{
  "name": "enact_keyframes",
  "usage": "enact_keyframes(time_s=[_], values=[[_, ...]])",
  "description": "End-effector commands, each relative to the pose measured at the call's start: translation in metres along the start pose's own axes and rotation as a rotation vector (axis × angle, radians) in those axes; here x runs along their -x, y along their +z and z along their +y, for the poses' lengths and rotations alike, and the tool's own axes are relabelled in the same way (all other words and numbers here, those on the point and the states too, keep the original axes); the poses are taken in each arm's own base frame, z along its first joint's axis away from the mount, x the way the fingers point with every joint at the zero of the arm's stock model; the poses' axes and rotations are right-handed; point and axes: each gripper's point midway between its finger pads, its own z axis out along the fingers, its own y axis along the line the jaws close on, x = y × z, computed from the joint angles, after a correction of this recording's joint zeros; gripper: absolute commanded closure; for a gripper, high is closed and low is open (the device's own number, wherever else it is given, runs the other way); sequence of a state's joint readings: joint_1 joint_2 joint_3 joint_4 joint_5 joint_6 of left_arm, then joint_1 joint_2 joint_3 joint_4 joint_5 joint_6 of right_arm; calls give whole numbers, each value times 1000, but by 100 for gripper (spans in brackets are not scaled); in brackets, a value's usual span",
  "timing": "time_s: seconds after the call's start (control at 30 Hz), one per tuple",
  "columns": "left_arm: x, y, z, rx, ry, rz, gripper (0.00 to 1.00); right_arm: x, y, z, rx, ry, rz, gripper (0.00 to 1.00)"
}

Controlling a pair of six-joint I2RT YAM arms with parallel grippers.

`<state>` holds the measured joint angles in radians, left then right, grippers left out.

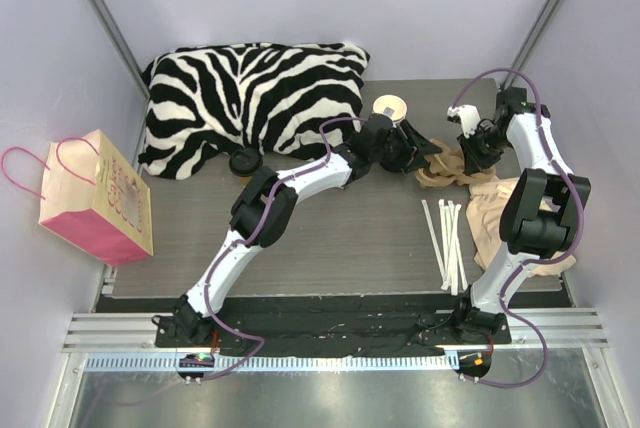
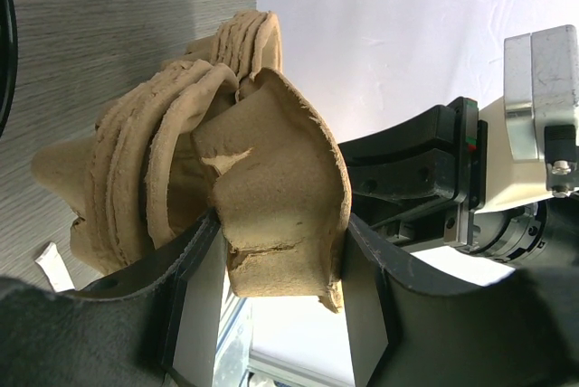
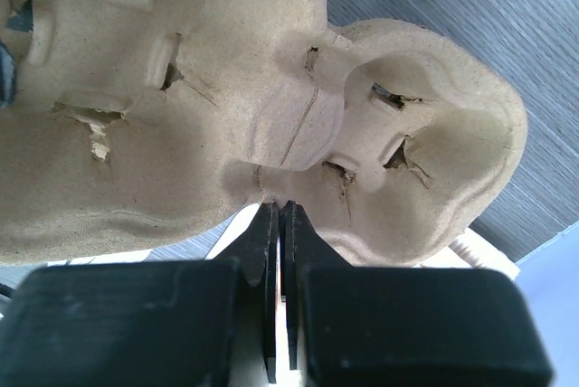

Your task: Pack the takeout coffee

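A lidded brown coffee cup shows in the top view. A lidless cream-rimmed paper cup (image 1: 389, 108) stands at the back, just behind my left wrist. My left gripper (image 1: 418, 151) (image 2: 280, 221) is around a corner of a brown moulded-pulp cup carrier (image 2: 271, 161), the top one of a nested stack (image 1: 445, 170). My right gripper (image 1: 468, 156) (image 3: 280, 206) faces it from the right, its jaws pressed nearly together on the thin edge of a pulp carrier (image 3: 271, 89).
A crumpled beige cloth lies at the right under the right arm. White stirrers (image 1: 446, 243) lie in front of the pulp carriers. A zebra pillow (image 1: 250, 98), a black-lidded brown cup (image 1: 243, 161) and a pink paper bag (image 1: 100, 198) are at the left.
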<state>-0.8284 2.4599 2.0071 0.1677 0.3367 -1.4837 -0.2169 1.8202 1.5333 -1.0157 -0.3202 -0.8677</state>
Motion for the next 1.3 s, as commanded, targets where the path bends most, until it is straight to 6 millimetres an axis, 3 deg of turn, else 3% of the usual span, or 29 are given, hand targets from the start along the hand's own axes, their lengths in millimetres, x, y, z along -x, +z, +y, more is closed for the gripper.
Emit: enact_keyframes(time_s=[0.0, 0.13, 0.23, 0.4, 0.63, 0.73, 0.97, 1.03, 1.13, 1.17, 1.23, 1.27], values=[[4, -23, -61, -127, 67, -11, 42, 21, -17, -4, -43, -6, -78, 99], [7, -28, -58, -111, 71, -19, 26, 25, -23, -6, -70, 5, -102, 99], [7, -24, -43, -74, 67, -21, 18, 28, -26, -6, -80, 9, -112, 99], [9, -18, -16, -16, 54, -34, 12, 29, -33, -7, -95, 24, -123, 99], [10, -15, -12, -4, 71, -35, 11, 33, -40, -19, -105, 72, -155, 99], [10, -16, -25, -49, 89, -35, 9, 30, -38, -21, -103, 85, -145, 99], [14, -44, -107, -221, 280, -58, 2, 22, -32, -26, -112, 130, -126, 99], [16, -60, -119, -219, 324, -75, 1, 25, -34, -27, -119, 150, -137, 99], [23, -77, -117, -198, 403, -82, 1, 32, -39, -30, -135, 178, -159, 99], [24, -89, -127, -200, 436, -90, 1, 34, -41, -32, -142, 183, -165, 99], [24, -98, -119, -171, 533, -81, 1, 37, -44, -34, -152, 200, -178, 99], [24, -107, -125, -173, 571, -83, 0, 39, -45, -35, -157, 202, -183, 99]])
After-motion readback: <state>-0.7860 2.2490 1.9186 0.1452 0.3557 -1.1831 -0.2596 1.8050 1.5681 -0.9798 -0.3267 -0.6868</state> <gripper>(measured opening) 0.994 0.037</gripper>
